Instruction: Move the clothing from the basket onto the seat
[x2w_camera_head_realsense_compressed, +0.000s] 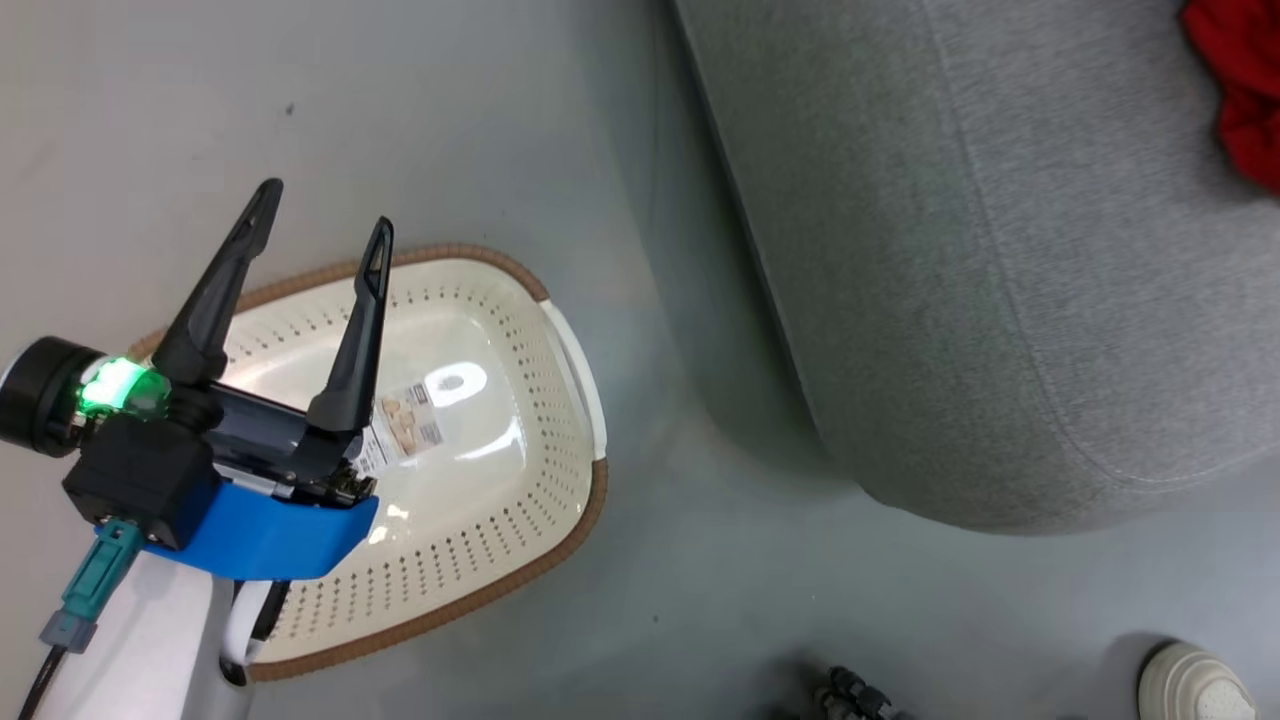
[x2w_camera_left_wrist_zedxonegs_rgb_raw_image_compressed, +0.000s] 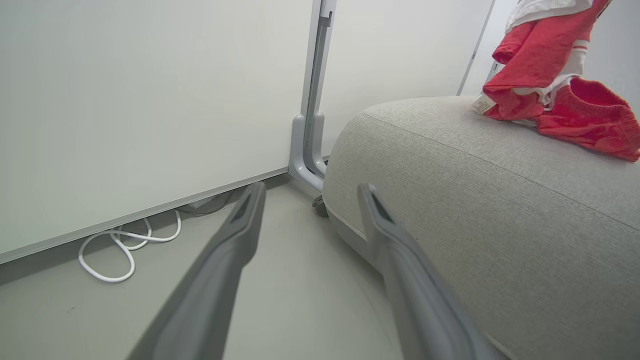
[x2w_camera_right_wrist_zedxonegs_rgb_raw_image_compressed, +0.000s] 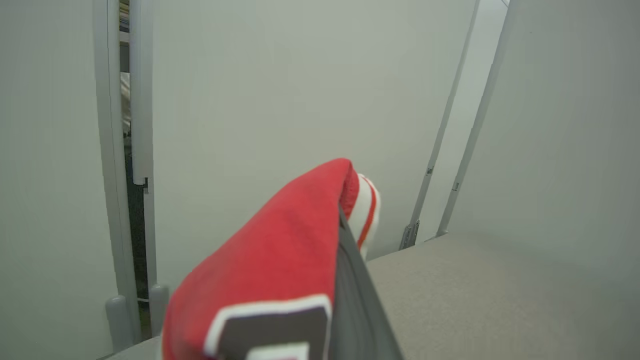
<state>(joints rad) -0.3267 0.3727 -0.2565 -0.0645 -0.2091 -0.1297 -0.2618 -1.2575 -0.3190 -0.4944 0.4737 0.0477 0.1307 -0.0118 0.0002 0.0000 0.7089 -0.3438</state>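
Laundry run, closing stage: at left, the cream-white perforated plastic basket (x2w_camera_head_realsense_compressed: 545, 430) with its brown woven-look rim stands on the grey floor (x2w_camera_head_realsense_compressed: 700, 600), its bottom bare but for a paper label (x2w_camera_head_realsense_compressed: 405, 430). By the look of it, nothing is left to fetch.

Above the basket hangs the dark two-fingered left gripper (x2w_camera_head_realsense_compressed: 326, 205), fingers spread wide, holding and touching nothing.

Across a strip of floor to the right rises the large light-grey fabric sofa (x2w_camera_head_realsense_compressed: 1000, 300), apart from the basket. Toward its right end lies the soft red clothing (x2w_camera_head_realsense_compressed: 1240, 100) with white trim: one piece is bunched on the cushion, another hangs from above with its lower end resting on the seat.

The right gripper (x2w_camera_right_wrist_zedxonegs_rgb_raw_image_compressed: 344, 220) is clamped tight on that hanging piece, a red jersey (x2w_camera_right_wrist_zedxonegs_rgb_raw_image_compressed: 280, 250) whose white-edged dark numeral drapes over the finger, above the sofa.

The next move, as I judge it, calls for those jaws to part so the jersey drops beside the other piece, then for the arm to lift clear without dragging fabric along.

A person's pale shoe (x2w_camera_head_realsense_compressed: 1190, 685) stands at lower right.
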